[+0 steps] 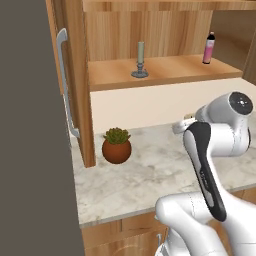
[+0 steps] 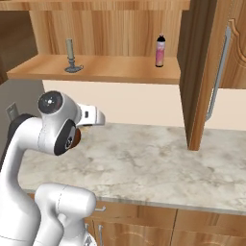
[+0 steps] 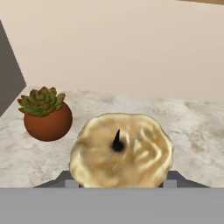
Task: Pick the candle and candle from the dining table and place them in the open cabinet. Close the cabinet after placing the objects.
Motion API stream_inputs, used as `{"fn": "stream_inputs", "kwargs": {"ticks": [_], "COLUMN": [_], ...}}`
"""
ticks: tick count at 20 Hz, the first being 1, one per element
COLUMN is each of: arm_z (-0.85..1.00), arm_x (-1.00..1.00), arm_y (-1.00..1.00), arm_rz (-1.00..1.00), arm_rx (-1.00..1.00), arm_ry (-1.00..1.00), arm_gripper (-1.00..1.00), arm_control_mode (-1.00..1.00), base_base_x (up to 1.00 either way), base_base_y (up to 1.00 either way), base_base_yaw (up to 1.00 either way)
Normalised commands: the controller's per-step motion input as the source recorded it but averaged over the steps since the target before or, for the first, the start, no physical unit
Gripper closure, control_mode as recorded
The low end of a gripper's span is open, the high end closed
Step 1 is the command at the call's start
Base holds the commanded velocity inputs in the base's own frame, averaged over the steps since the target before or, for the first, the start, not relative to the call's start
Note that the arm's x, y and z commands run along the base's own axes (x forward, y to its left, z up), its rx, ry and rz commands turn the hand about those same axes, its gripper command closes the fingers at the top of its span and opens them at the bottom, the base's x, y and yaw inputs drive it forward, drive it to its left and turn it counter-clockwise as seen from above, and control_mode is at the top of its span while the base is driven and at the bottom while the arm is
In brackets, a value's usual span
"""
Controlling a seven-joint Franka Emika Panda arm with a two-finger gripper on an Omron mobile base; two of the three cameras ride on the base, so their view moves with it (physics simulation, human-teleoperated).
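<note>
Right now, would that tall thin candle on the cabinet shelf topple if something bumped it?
Probably fairly easily. The taper candle is slim and tall over a small round dish base, so a knock near its top would likely tip it. It looks stiff, and on its side it might roll along the shelf.

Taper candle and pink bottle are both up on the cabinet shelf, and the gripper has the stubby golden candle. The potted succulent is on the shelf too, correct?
No. The potted succulent stands on the marbled counter, as the left base view shows. The rest holds: taper candle and pink bottle are on the shelf, and the gripper holds the golden candle.
</note>
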Motion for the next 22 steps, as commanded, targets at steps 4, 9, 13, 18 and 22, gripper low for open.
{"fn": "stream_inputs", "kwargs": {"ticks": [4,9,13,18,22], "arm_z": [0.40,0.41,0.38,0.38,0.37], "arm_x": [-0.07,-0.01,0.00,0.00,0.00], "arm_y": [-0.05,-0.04,0.00,0.00,0.00], "arm_rz": [0.00,0.00,-0.04,-0.07,-0.06], "arm_rx": [0.07,0.10,0.06,0.03,0.03], "arm_ry": [-0.11,0.00,0.03,0.02,-0.01], "arm_gripper": [1.00,1.00,1.00,1.00,1.00], "arm_control_mode": [-1.00,-1.00,-1.00,-1.00,-1.00], "base_base_x": [0.00,0.00,0.00,0.00,0.00], "base_base_y": [0.00,0.00,0.00,0.00,0.00], "base_base_yaw": [0.00,0.00,0.00,0.00,0.00]}}
